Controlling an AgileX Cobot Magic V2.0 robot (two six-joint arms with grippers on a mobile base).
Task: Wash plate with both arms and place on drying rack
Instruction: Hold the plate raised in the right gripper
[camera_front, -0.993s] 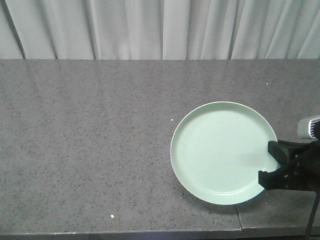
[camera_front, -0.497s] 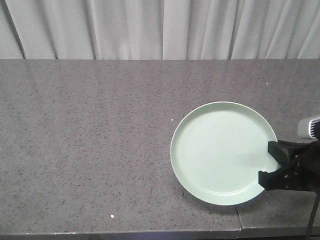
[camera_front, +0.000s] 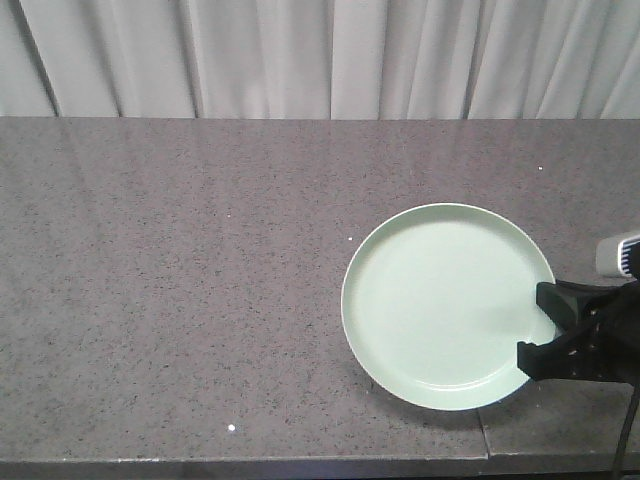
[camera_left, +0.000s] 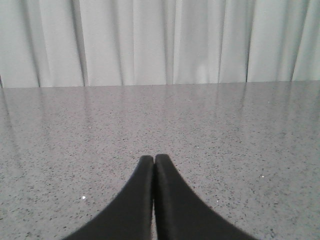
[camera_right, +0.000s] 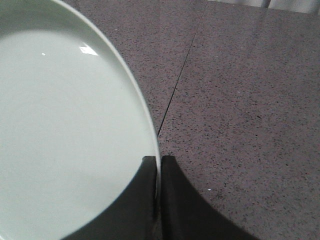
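The pale mint-green plate (camera_front: 440, 300) is held up above the speckled grey counter, right of centre and near the front edge. My right gripper (camera_front: 541, 328) reaches in from the right and is shut on the plate's right rim. In the right wrist view the rim of the plate (camera_right: 65, 125) runs between the two black fingers of the right gripper (camera_right: 159, 160). My left gripper (camera_left: 153, 159) is shut with nothing in it, over bare counter, and does not appear in the front view. The drying rack is out of view.
A white curtain (camera_front: 320, 55) hangs behind the counter's far edge. A thin seam (camera_right: 180, 75) in the counter runs just right of the plate. The counter's front edge (camera_front: 250, 465) lies close below the plate.
In the front view the curtain folds, counter specks and seam have shifted slightly to the right, while the plate and right gripper keep the same place in the frame.
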